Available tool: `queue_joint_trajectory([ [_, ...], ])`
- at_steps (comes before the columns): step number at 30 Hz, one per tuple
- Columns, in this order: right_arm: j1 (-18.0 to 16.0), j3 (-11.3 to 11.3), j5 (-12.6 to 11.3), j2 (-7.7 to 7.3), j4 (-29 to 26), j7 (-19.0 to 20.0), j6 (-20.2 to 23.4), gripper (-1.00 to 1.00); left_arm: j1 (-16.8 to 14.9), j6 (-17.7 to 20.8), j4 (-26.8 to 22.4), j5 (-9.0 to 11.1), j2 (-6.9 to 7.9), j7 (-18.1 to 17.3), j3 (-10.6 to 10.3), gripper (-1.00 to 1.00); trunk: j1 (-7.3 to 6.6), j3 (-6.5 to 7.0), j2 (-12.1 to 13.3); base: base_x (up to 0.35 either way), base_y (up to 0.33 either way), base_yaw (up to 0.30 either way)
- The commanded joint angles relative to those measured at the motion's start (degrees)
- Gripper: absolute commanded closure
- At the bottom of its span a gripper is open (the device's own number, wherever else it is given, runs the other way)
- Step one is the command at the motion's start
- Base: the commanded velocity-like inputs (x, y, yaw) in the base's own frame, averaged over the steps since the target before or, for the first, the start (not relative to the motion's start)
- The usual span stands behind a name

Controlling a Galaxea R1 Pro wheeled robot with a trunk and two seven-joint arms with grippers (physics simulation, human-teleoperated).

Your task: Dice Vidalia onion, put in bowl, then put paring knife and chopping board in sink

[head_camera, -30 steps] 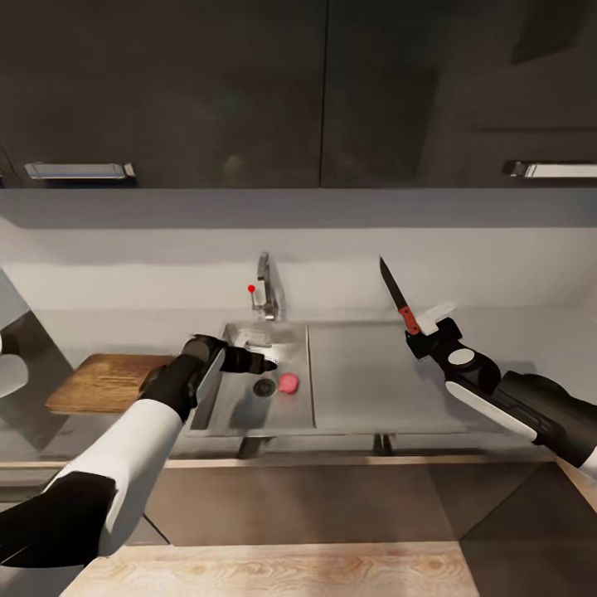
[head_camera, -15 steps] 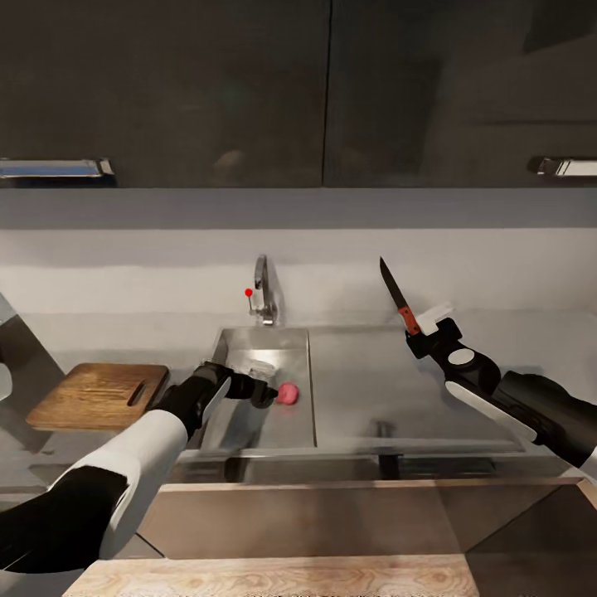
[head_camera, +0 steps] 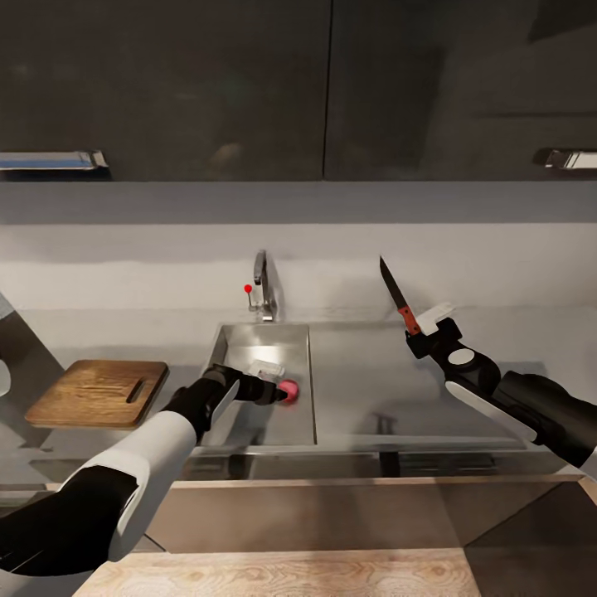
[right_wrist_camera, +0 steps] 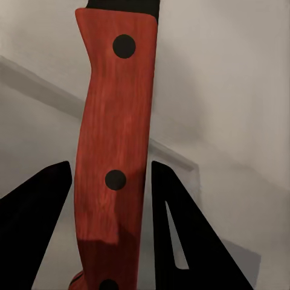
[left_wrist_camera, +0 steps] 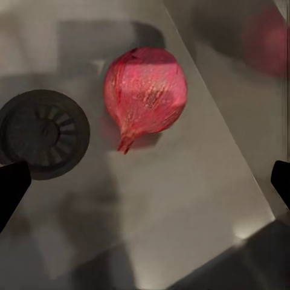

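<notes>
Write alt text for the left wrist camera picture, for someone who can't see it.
A reddish-pink onion lies on the steel floor of the sink, beside the round dark drain. The left tool hangs open above it, one dark fingertip at each side edge of the picture, touching nothing.

Both arms have glossy white shell segments alternating with black joints, the left tool (head_camera: 278, 390) black with a pale plate, the right tool (head_camera: 419, 327) black with white pad and oval.
</notes>
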Motion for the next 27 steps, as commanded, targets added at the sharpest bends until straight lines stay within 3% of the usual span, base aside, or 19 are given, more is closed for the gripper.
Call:
queue_joint_trajectory([
  [1, -0.1, 0.2, -0.5, -0.05, -0.1, -0.6, 0.1, 1.00, -0.1, 0.3, -0.1, 0.0, -0.16, -0.1, -0.2, -1.00, 0.04, -0.14, -0.1, 0.000, 0.000, 0.000],
  [12, -0.1, 0.2, -0.5, -0.05, -0.1, -0.6, 0.1, 1.00, -0.1, 0.2, -0.1, 0.0, -0.47, -0.1, -0.3, -1.00, 0.04, -0.27, -0.1, 0.000, 0.000, 0.000],
  [21, -0.2, 0.2, -0.5, -0.05, -0.1, -0.6, 0.1, 1.00, -0.1, 0.2, -0.1, 0.0, -0.63, -0.1, -3.8, -1.00, 0.04, -1.02, -0.1, 0.000, 0.000, 0.000],
  [27, -0.2, 0.2, -0.5, -0.05, -0.1, -0.6, 0.1, 1.00, -0.1, 0.2, -0.1, 0.0, -0.87, -0.1, -4.4, -1.00, 0.04, -1.56, -0.1, 0.000, 0.000, 0.000],
])
